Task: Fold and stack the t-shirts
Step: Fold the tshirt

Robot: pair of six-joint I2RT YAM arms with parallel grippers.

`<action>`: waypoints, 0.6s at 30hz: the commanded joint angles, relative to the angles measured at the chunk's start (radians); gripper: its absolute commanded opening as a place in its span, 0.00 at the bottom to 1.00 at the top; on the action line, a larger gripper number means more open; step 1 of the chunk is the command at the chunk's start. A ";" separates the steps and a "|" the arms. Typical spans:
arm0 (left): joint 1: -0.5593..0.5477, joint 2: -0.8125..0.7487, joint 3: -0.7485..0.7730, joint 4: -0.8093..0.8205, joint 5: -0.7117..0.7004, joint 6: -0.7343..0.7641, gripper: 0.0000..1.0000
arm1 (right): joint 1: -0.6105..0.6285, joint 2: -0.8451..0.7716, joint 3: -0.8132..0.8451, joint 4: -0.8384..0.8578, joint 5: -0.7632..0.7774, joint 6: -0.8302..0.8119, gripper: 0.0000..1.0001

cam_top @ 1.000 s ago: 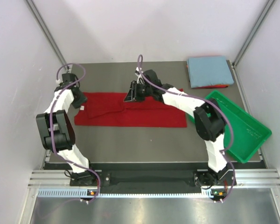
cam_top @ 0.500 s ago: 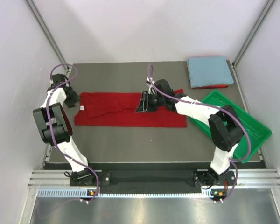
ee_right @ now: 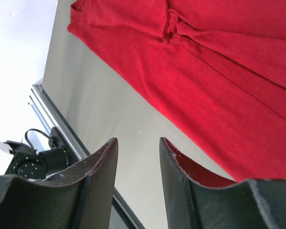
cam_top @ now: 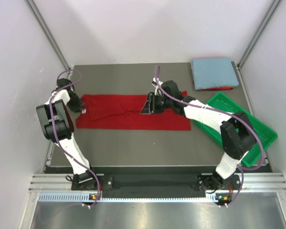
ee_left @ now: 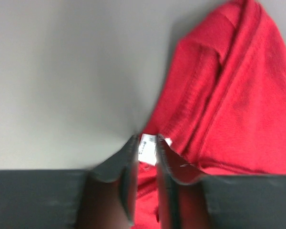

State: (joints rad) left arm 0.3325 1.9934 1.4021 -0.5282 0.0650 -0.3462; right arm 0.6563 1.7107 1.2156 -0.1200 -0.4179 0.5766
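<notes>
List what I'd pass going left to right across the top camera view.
left gripper → red shirt → green tray. Left out: the right gripper, which hangs over the middle of the red shirt, and the folded blue shirt, whose span overlaps the tray's.

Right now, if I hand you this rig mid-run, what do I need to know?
Left end effector: jaws narrow, straddling the white neck label at the left end of the red t-shirt; a firm grip is not confirmed.
Right end effector: open, empty, hovering over the shirt's middle.
Done: the light blue t-shirt lies folded at the far right corner, on top of a folded red garment.
Left: the red t-shirt lies as a long strip across the table; finish folding it and add it to that stack.
The green tray sits at the right, partly under the right arm.
</notes>
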 commanded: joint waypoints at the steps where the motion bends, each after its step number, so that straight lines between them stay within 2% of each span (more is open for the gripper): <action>1: 0.002 0.065 0.053 -0.016 -0.089 0.009 0.23 | -0.006 -0.060 0.009 0.020 0.013 -0.031 0.41; 2: 0.003 0.073 0.066 -0.029 -0.108 0.007 0.13 | -0.006 -0.062 0.006 0.023 0.014 -0.029 0.41; 5: 0.002 0.105 0.135 -0.033 -0.114 0.001 0.00 | -0.006 -0.065 0.001 0.029 0.019 -0.024 0.41; 10: -0.001 0.194 0.228 -0.024 -0.074 -0.022 0.00 | -0.007 -0.057 0.015 0.019 0.039 -0.023 0.41; 18: -0.016 0.294 0.366 -0.038 -0.116 -0.042 0.00 | -0.011 -0.037 0.048 0.014 0.073 -0.015 0.42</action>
State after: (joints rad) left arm 0.3210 2.2166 1.7290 -0.5362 -0.0200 -0.3756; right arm 0.6556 1.7012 1.2175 -0.1230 -0.3656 0.5705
